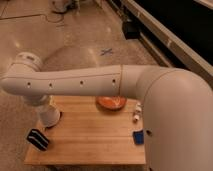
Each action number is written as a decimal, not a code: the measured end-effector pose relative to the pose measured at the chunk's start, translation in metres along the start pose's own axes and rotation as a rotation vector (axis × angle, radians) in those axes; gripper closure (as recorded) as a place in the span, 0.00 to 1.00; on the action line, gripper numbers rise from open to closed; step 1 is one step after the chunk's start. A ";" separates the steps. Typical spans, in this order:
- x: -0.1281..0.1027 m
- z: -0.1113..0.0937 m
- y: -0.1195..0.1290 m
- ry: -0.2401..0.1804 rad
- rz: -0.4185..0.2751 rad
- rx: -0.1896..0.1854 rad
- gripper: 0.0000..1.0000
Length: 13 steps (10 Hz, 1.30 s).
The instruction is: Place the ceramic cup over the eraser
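Observation:
The white ceramic cup [50, 116] hangs under the wrist end of my arm, above the left part of the wooden table [90, 142]. My gripper [46, 106] sits at the cup's top, mostly hidden by the arm, and is shut on the cup. The eraser [37, 139], a black block with white stripes, lies on the table near the front left corner. It is just below and left of the cup, and the two are apart.
An orange bowl [111, 103] sits at the table's back middle. A small white bottle [137, 114] and a blue block [138, 137] lie at the right. My arm spans the whole view above the table. Tiled floor surrounds it.

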 end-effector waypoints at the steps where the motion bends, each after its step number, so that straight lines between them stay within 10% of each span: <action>1: -0.006 -0.006 -0.006 0.001 -0.027 -0.006 0.86; 13: -0.069 0.003 -0.072 -0.067 -0.223 -0.032 0.86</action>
